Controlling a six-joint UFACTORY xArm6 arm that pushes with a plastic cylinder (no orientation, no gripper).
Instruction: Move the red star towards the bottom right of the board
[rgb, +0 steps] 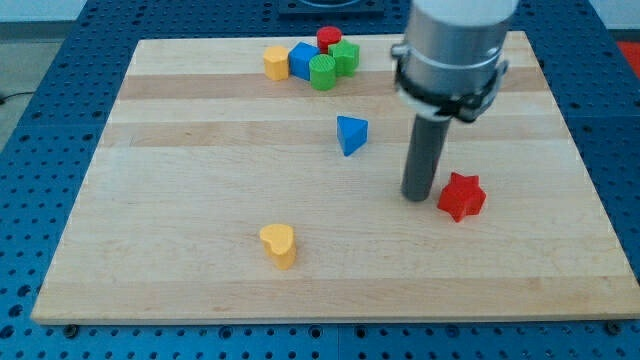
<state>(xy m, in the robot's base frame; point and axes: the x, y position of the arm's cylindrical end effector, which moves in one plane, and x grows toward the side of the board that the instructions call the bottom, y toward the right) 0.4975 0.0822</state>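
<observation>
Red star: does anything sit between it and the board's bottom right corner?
Nothing visible does. The red star has only bare board toward that corner. My tip stands just to its left in the view; the other blocks lie elsewhere.

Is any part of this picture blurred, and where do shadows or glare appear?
Camera view: the grey arm housing at the view's top looks slightly blurred; my tip is sharp, just left of the red star block; soft even light, a faint shadow beside the yellow heart block; no strong glare on the wooden board.
</observation>
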